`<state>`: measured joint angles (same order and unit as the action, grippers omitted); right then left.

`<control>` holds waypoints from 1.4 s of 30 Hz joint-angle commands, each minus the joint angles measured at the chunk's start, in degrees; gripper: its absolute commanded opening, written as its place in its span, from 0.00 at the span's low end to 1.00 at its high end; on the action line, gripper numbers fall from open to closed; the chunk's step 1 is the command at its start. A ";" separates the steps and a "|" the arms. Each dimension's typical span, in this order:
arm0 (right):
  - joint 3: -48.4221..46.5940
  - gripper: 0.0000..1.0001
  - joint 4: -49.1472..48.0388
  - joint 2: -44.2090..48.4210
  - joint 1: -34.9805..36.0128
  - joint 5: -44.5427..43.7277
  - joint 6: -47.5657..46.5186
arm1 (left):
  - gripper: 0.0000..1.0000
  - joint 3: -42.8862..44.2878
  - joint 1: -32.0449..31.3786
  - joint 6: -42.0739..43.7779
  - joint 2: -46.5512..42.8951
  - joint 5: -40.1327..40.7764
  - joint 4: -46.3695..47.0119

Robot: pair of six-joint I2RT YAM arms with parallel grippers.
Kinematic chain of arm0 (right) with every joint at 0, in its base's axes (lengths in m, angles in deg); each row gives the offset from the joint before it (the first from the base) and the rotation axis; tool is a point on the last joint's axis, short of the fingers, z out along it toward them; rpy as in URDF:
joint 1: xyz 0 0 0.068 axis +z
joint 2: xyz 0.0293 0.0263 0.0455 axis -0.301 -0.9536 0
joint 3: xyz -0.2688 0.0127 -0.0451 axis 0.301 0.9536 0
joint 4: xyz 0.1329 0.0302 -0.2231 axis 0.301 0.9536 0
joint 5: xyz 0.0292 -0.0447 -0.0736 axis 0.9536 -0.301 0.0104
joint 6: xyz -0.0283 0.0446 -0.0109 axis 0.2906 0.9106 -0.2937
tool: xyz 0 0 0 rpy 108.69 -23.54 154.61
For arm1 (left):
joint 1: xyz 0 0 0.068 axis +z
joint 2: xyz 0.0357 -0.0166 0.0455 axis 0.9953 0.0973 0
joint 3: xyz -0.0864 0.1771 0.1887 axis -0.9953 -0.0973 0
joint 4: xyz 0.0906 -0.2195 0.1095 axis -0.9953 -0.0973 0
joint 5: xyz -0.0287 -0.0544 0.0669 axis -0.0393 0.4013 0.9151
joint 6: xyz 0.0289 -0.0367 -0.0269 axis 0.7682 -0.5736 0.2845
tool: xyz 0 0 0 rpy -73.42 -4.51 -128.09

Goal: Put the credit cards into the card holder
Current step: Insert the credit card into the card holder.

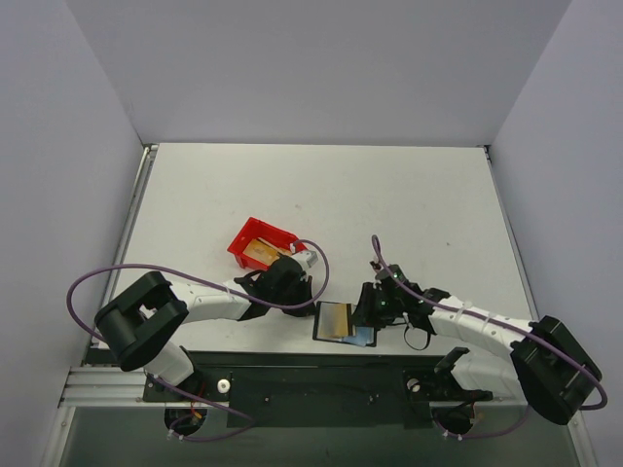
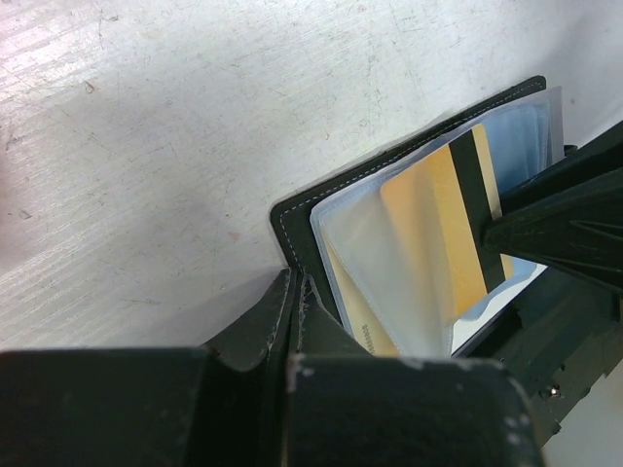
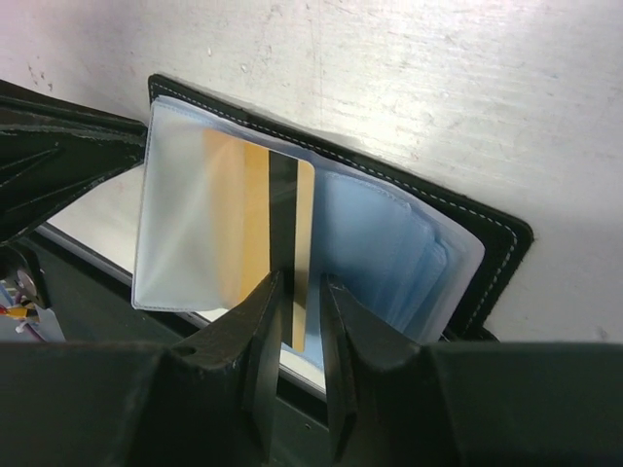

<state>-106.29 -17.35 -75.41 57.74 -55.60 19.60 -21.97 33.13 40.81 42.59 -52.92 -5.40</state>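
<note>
the right gripper [image 3: 297, 292] is closing on a striped credit card [image 3: 255, 195], half inside the card holder [image 3: 496, 243] just ahead, whose corner is pinched by the left gripper [image 2: 295, 292]; straight, level sliding is advised.

Hidden and unclear parts around the card holder [image 1: 333, 321]
In the right wrist view, a striped credit card [image 3: 290, 209] runs at 6 o'clock behind the right gripper [image 3: 299, 284], so its lower end and any contact with the fingers cannot be told. Its 9 o'clock half blurs under a frosted sleeve [image 3: 180, 224]. In the left wrist view, the card holder's 3 o'clock side is covered by the right gripper and cropped by the picture's edge. A second card [image 2: 358, 316] has print too blurred to read and vanishes at 6 o'clock behind the left gripper [image 2: 297, 287]. That gripper's fingers lie pressed together, though whether they pinch the card holder's corner is unclear. From above, the cards [image 1: 258, 255] in the red bin [image 1: 243, 238] are too small to count.
</note>
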 commanded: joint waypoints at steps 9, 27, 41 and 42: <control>-0.86 0.04 -3.92 -6.95 2.13 1.84 0.95 | 0.00 -0.37 -0.22 0.96 -0.66 -0.73 1.14; -3.68 0.00 -4.36 -10.30 6.62 1.40 1.31 | 0.00 -1.07 -0.22 0.70 -0.84 -0.74 1.58; 3.34 0.15 -14.37 -4.05 5.74 2.45 5.78 | 0.00 -1.51 -0.13 0.52 -1.45 -0.56 1.58; 3.87 0.15 -15.42 -3.79 5.48 2.45 6.66 | 0.00 -1.60 -0.13 0.52 -1.46 -0.47 1.58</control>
<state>-105.20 -27.67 -79.93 62.60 -55.57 23.15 -22.82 33.54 41.62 41.65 -51.37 -5.18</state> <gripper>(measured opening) 0.140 0.022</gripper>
